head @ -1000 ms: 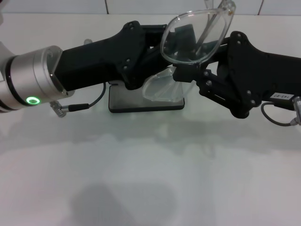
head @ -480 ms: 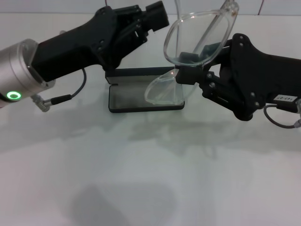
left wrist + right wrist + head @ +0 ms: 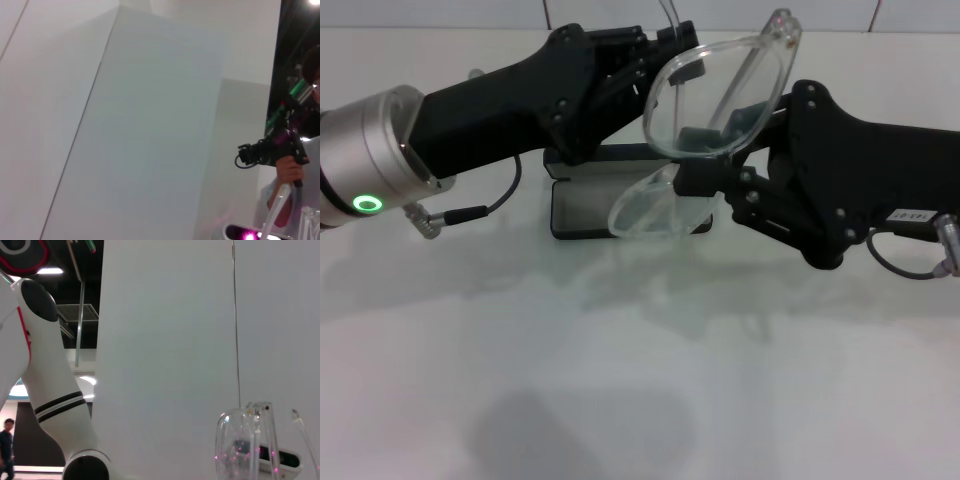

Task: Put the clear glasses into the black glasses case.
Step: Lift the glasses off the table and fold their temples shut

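Head view shows the right gripper (image 3: 692, 178) closed on the clear glasses (image 3: 720, 95), pinching them at the middle, between the two lens halves. It holds them up off the table, tilted, with one lens half raised toward the far wall and the other hanging down in front of the black glasses case (image 3: 582, 208). The right arm (image 3: 860, 190) reaches in from the right side, high over the table, a small white label on its housing.

The left gripper (image 3: 665, 45) sits just behind the raised lens half, close to one thin clear arm of the glasses that sticks up past its tip. Its fingers are nearly together. The left arm (image 3: 470, 115) comes in from the left, with a silver wrist ring and a green light on it.

The black glasses case lies open on the white table (image 3: 620, 380), under and between the two grippers, its grey lining facing up and its lid standing at the far side. The lower lens half overlaps the case's near right corner in this view.

Right wrist view shows the glasses edge-on against a white wall; left wrist view shows a clear arm and part of the frame.
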You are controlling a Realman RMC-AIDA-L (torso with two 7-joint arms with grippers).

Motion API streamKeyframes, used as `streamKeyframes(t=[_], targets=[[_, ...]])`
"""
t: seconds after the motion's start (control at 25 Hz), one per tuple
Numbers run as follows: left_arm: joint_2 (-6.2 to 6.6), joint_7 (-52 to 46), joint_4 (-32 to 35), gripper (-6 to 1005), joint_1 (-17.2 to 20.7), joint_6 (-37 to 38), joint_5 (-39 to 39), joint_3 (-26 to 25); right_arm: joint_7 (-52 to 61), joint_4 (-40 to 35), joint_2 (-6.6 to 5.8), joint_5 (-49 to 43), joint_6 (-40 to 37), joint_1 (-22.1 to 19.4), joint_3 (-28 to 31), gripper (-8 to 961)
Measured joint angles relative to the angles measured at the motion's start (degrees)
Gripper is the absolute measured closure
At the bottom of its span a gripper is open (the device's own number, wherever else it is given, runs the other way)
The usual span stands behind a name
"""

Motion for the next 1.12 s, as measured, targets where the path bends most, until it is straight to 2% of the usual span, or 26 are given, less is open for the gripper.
streamKeyframes(t=[1.12], targets=[[0.0,0.29,0.0,890,-0.29,0.15,-0.45,2.19,0.16,0.67,-0.03,0.2,2.73,1.25,-0.95,851]])
